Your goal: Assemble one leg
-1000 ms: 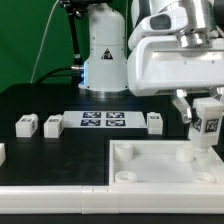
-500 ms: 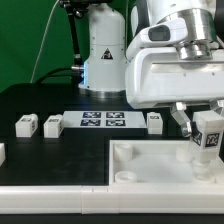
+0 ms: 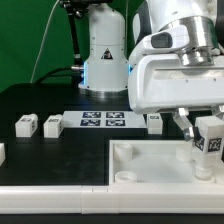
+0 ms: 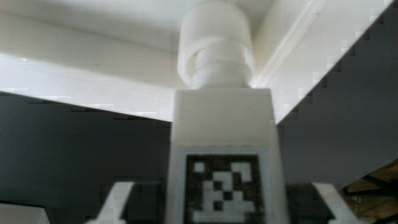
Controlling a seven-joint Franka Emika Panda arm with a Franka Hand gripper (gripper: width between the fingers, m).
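Observation:
My gripper (image 3: 205, 133) is shut on the leg (image 3: 209, 142), a small white post with a black-and-white tag, and holds it upright. The leg stands over the near corner of the large white panel (image 3: 150, 172) at the exterior view's right, its lower end down at the corner socket. In the wrist view the leg (image 4: 222, 130) runs between my fingers (image 4: 119, 203), tag facing the camera. Its round end (image 4: 214, 50) points at the panel (image 4: 71, 85). Whether the end touches the socket is hidden.
Three loose white legs (image 3: 26, 125) (image 3: 54, 124) (image 3: 154, 121) lie on the black table beside the marker board (image 3: 103, 120). Another white part (image 3: 2, 152) shows at the exterior view's left edge. The arm's base (image 3: 104, 55) stands behind.
My gripper has come down with the leg, and slightly toward the exterior view's right, bringing its lower end to the panel's corner socket.

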